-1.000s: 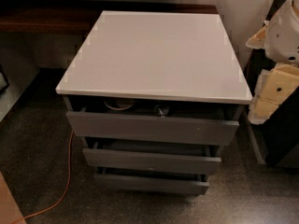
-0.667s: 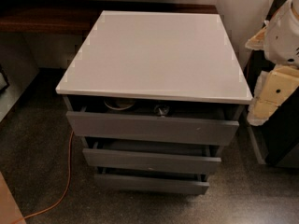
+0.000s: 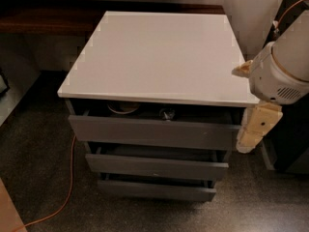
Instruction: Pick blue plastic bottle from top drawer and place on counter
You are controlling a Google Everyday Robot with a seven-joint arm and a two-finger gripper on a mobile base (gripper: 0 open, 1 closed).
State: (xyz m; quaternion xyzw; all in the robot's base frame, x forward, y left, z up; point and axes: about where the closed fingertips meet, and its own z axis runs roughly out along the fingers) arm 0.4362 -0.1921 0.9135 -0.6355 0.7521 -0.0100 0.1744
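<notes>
Comparing with a second ago, only the arm (image 3: 285,69) is seen to have shifted: it has dropped a little and edged inward from 3 o'clock, so the gripper (image 3: 256,127) now hangs just beside the cabinet's right front corner, in view level with the edge of the counter (image 3: 159,57). The gripper is apart. Nothing is held in it.

The top drawer (image 3: 149,132) stands pulled out at the counter's 6 o'clock, as before, and its contents have not been disturbed. A small dark shape with a bright spot, taken to be the bottle (image 3: 167,113), lies in the drawer's shadow near the middle. A pale disc (image 3: 123,108) sits at its 9 o'clock. The identification is uncertain, since most of the drawer is hidden under the counter's overhang.

The change is judged to be an early approach only. The bottle has not yet been reached, and a move toward 9 o'clock, over the drawer front and under the overhang, would be needed
</notes>
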